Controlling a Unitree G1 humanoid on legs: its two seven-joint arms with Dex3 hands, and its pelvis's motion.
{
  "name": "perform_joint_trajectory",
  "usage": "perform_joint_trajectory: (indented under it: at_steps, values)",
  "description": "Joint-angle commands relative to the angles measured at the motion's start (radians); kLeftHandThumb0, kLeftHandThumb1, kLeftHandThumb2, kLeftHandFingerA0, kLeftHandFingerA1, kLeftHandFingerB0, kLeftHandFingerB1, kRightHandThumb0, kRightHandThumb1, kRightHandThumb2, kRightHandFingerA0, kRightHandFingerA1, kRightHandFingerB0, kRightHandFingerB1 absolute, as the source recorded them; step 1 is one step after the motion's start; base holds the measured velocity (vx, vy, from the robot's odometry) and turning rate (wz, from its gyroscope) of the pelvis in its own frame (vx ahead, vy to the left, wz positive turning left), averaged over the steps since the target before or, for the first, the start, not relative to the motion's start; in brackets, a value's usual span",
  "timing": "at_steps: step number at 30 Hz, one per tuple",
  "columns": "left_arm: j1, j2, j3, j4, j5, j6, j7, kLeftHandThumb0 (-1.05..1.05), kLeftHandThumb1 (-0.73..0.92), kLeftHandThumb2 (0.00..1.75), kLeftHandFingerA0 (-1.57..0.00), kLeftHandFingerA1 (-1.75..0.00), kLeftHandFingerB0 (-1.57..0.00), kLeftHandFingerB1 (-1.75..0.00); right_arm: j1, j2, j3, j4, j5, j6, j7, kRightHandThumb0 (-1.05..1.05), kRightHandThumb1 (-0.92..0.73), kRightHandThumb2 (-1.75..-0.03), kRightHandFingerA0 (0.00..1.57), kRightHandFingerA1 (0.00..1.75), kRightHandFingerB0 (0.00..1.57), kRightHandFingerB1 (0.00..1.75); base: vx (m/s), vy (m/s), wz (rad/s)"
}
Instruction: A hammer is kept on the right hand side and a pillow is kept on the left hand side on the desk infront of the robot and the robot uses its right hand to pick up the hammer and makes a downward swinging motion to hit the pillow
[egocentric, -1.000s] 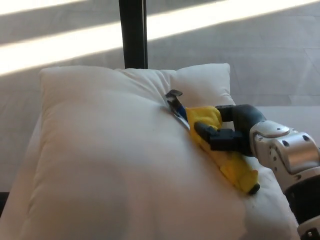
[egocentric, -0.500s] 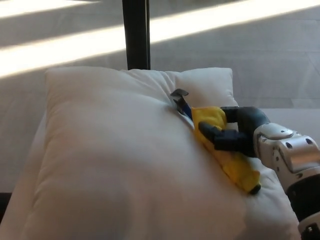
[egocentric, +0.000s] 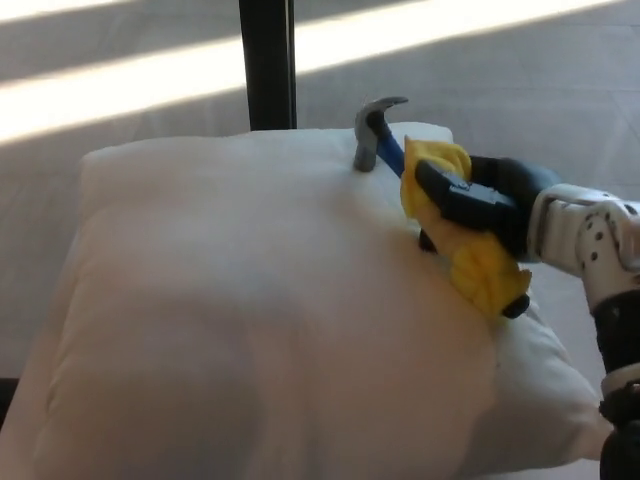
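The right hand was clenched around the yellow cloth wrapped around the blue handle of the hammer, fingers wrapped tight. The hammer's grey head stood over the far edge of the white pillow, the handle slanting down toward the robot's right. A dark post rose behind the pillow.

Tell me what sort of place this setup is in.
Probably an indoor lab or office by a window: a grey floor crossed by sunlight bands, a dark post behind, and a white pillow where the right hand holds a hammer.
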Motion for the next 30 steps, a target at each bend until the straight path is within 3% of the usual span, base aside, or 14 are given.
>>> perform_joint_trajectory:
  at_steps: [1,8,10,13,14,17,20,21,22,24,25,26,27,30]
  values:
    - [0.014,0.02,-0.001,-0.01,-0.004,0.015,-0.007,-0.73,0.82,0.64,-0.74,-0.53,-0.64,-0.46,-0.117,-0.051,-0.117,-0.098,0.146,0.198,0.035,-0.36,-0.67,-1.07,1.05,1.75,0.7,1.63,0.0,0.0,0.0]
    - [0.014,0.023,0.007,-0.009,-0.011,0.021,-0.007,-0.74,0.81,0.65,-0.78,-0.54,-0.67,-0.47,-0.081,-0.155,-0.207,-0.177,0.16,0.236,0.052,-0.31,-0.68,-1.14,1.07,1.75,0.63,1.74,0.0,0.0,0.0]
    - [0.017,0.028,0.001,-0.005,-0.002,0.018,-0.009,-0.73,0.82,0.65,-0.75,-0.52,-0.65,-0.46,-0.048,-0.188,-0.251,-0.196,0.136,0.219,-0.002,-0.31,-0.6,-1.17,1.05,1.75,0.62,1.62,0.0,0.0,0.0]
    - [0.016,0.027,0.021,-0.001,-0.022,0.021,-0.012,-0.73,0.8,0.64,-0.77,-0.52,-0.65,-0.47,-0.024,-0.234,-0.28,-0.18,0.13,0.207,0.009,-0.32,-0.7,-1.12,1.07,1.75,0.59,1.75,0.0,0.0,0.0]
    - [0.018,0.033,0.008,0.001,-0.006,0.016,-0.017,-0.73,0.83,0.65,-0.74,-0.51,-0.62,-0.46,0.015,-0.315,-0.285,-0.089,0.087,0.113,0.026,-0.27,-0.74,-1.15,1.06,1.75,0.62,1.75,0.0,0.0,0.0]
    - [0.017,0.035,0.011,-0.007,-0.009,0.022,-0.003,-0.74,0.82,0.65,-0.76,-0.53,-0.66,-0.47,0.059,-0.37,-0.258,-0.015,0.048,-0.004,0.029,-0.25,-0.8,-1.05,1.0,1.75,0.6,1.75,0.0,0.0,0.0]
    - [0.02,0.037,0.022,-0.011,-0.021,0.02,-0.013,-0.74,0.8,0.64,-0.76,-0.55,-0.66,-0.48,0.141,-0.428,-0.188,0.077,-0.054,-0.222,0.015,-0.15,-0.78,-0.95,0.91,1.75,0.58,1.68,0.0,0.0,-0.02]
    - [0.022,0.038,0.016,-0.008,-0.013,0.016,-0.013,-0.73,0.81,0.65,-0.76,-0.54,-0.64,-0.47,0.207,-0.459,-0.139,0.102,-0.112,-0.36,0.035,-0.12,-0.72,-0.97,0.92,1.75,0.64,1.65,0.0,0.0,0.0]
    - [0.021,0.037,0.024,-0.008,-0.021,0.021,-0.006,-0.74,0.8,0.64,-0.78,-0.54,-0.67,-0.49,0.226,-0.465,-0.127,0.092,-0.126,-0.371,0.026,-0.15,-0.64,-1.06,0.96,1.75,0.79,1.56,0.0,0.0,0.0]
    - [0.026,0.039,0.02,-0.007,-0.017,0.012,-0.02,-0.73,0.81,0.65,-0.73,-0.52,-0.65,-0.48,0.261,-0.473,-0.111,0.077,-0.146,-0.417,0.019,-0.13,-0.55,-1.18,0.98,1.75,0.81,1.52,0.0,0.0,0.0]
    - [0.029,0.039,0.018,-0.009,-0.014,0.013,-0.013,-0.73,0.82,0.65,-0.75,-0.53,-0.66,-0.48,0.291,-0.485,-0.054,0.061,-0.205,-0.46,-0.019,-0.27,-0.48,-1.16,1.27,1.45,1.0,1.29,0.0,0.0,0.0]
    - [0.03,0.039,0.017,-0.01,-0.013,0.013,-0.011,-0.73,0.82,0.65,-0.75,-0.53,-0.66,-0.48,0.3,-0.49,-0.031,0.055,-0.226,-0.472,-0.031,-0.27,-0.48,-1.16,1.27,1.45,1.0,1.29,0.0,0.0,0.0]
    - [0.028,0.039,0.019,-0.011,-0.016,0.017,-0.011,-0.73,0.82,0.63,-0.76,-0.54,-0.67,-0.48,0.338,-0.507,0.024,0.027,-0.278,-0.529,-0.043,-0.18,-0.51,-1.13,0.96,1.75,0.75,1.6,0.0,0.0,0.0]
    - [0.027,0.039,0.015,-0.005,-0.01,0.01,-0.013,-0.73,0.84,0.65,-0.75,-0.54,-0.63,-0.48,0.396,-0.543,0.133,0.017,-0.384,-0.608,-0.108,-0.18,-0.6,-0.92,0.86,1.75,0.73,1.52,0.0,0.0,0.0]
